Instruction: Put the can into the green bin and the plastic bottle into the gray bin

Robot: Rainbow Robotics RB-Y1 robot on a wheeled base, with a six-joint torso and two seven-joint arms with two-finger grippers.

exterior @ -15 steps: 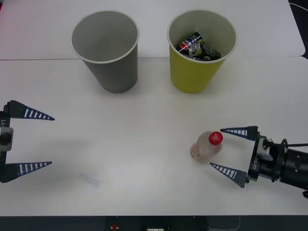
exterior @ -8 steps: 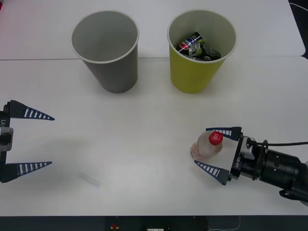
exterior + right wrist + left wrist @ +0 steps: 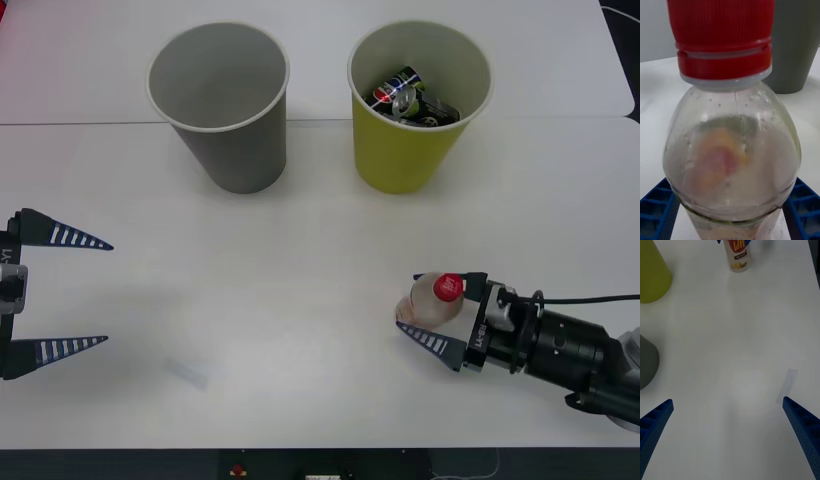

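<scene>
The plastic bottle [image 3: 432, 300], clear with a red cap, stands on the white table at the front right. My right gripper [image 3: 407, 301] is open, one blue finger on each side of the bottle's body. Up close in the right wrist view, the bottle [image 3: 732, 150] stands between the fingers [image 3: 657, 210]. Cans lie inside the green bin [image 3: 415, 150] at the back right. The gray bin [image 3: 235, 140] stands to its left. My left gripper [image 3: 107, 293] hangs open over the table's left side, holding nothing.
A small clear strip [image 3: 186, 372] lies on the table [image 3: 300, 250] at the front left. In the left wrist view the green bin [image 3: 651, 273], the gray bin [image 3: 645, 363] and the bottle [image 3: 738, 257] border a wide bare stretch of table.
My right gripper has slid leftward along the table until its fingers straddle the bottle. The bottle, both bins and the left arm have stayed put.
</scene>
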